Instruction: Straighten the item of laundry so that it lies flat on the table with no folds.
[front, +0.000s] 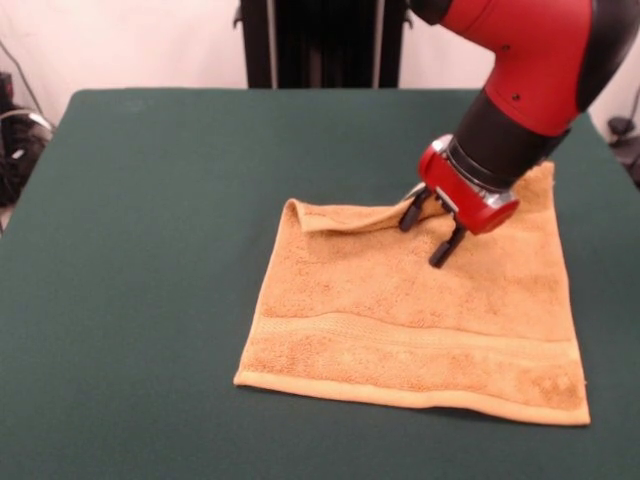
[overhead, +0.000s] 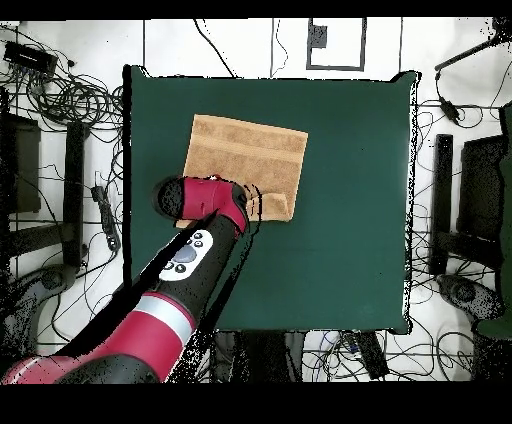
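Note:
The golden-orange towel (front: 420, 315) lies mostly flat on the dark green table (front: 150, 250), right of centre. Its far left corner (front: 300, 212) is folded over and a raised fold runs along the far edge toward the gripper. My gripper (front: 425, 232) is open, with its two black fingers (front: 445, 246) pointing down and touching or just above the towel near that far edge. Nothing is between the fingers. In the overhead view the towel (overhead: 245, 160) lies toward the upper left of the table (overhead: 350, 250), and the arm covers its lower left part and the gripper.
The red and black arm (front: 530, 70) comes down from the upper right and hides part of the towel's far edge. The black pedestal (front: 320, 40) stands behind the table's far edge. Cables and equipment (overhead: 60, 90) lie on the floor around the table.

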